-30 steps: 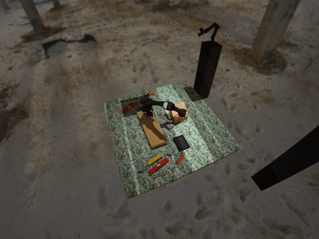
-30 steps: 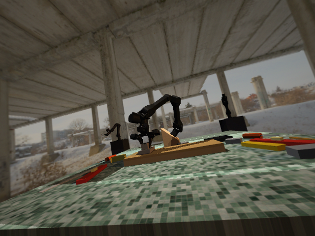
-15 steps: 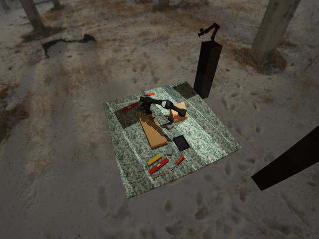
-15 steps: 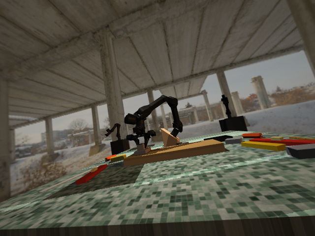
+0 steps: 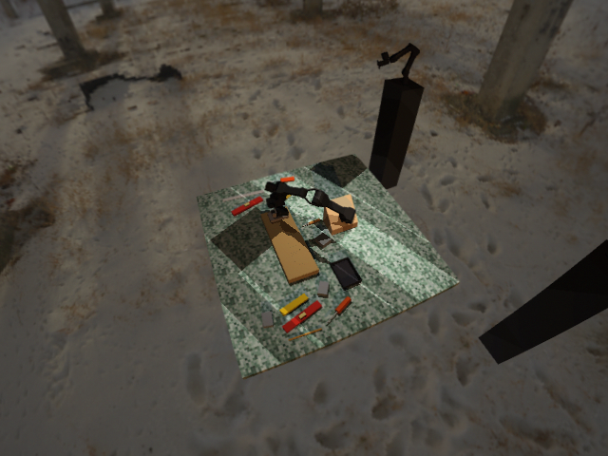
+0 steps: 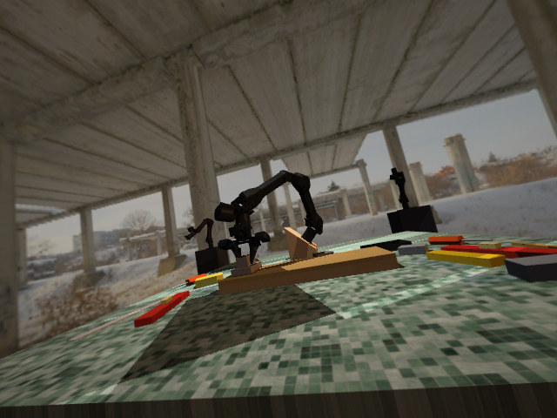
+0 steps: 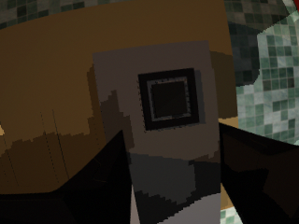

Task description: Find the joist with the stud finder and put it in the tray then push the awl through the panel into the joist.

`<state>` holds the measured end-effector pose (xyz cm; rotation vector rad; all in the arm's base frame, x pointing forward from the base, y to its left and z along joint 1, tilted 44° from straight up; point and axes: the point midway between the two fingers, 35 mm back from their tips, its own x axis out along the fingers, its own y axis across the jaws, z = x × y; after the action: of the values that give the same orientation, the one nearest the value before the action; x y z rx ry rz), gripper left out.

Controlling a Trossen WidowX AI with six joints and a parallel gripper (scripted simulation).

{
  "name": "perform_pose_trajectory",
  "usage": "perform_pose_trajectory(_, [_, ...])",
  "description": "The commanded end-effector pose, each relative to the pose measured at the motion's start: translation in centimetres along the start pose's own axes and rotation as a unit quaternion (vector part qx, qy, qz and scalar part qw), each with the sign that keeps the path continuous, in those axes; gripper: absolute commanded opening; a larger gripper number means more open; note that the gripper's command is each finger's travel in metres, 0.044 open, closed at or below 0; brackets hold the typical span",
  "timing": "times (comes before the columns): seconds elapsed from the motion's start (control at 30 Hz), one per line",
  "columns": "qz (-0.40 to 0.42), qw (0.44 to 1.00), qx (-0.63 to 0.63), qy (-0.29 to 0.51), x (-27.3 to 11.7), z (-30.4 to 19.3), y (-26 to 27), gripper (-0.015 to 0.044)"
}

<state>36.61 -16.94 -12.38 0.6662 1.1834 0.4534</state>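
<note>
My gripper [image 5: 278,211] [image 6: 248,258] [image 7: 163,131] is shut on the grey stud finder [image 6: 244,270] [image 7: 117,70], with one finger on each side. The stud finder appears to rest on the tan floor panel [image 5: 296,259] [image 6: 351,265] [image 7: 42,70], close to the panel's far end in the top view. Its square display is dark in the wrist view. The black tray [image 5: 346,273] is empty beyond the panel's other end. Several orange-handled tools lie about: one [image 5: 313,222] between panel and wooden block, another [image 5: 343,305] past the tray. I cannot tell which is the awl. The joist is hidden.
A wooden block [image 5: 350,204] [image 6: 294,245] stands by the arm's base. A grey object [image 5: 322,240] lies between panel and block. Red levels [image 5: 247,206] [image 5: 309,312], a yellow bar [image 5: 294,304], grey blocks [image 5: 323,288] [image 5: 267,318] and a thin orange stick [image 5: 305,334] lie around the panel.
</note>
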Motion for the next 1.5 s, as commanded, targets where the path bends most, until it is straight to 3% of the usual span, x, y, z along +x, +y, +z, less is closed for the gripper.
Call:
perform_pose_trajectory(0.0, [0.000, 1.000, 0.000, 0.000, 0.0, 0.0, 0.1, 0.0000])
perform_pose_trajectory(0.27, [0.000, 1.000, 0.000, 0.000, -0.7, 0.3, 0.0, 0.0000])
perform_pose_trajectory(0.9, [-0.003, 1.000, -0.002, 0.002, -9.3, 2.7, -0.4, 0.0000])
perform_pose_trajectory(1.03, [-0.003, 1.000, -0.003, 0.002, -9.6, 2.8, -0.2, 0.0000])
perform_pose_trajectory(1.47, [-0.003, 0.996, -0.093, 0.010, -9.6, 5.7, 7.7, 0.0000])
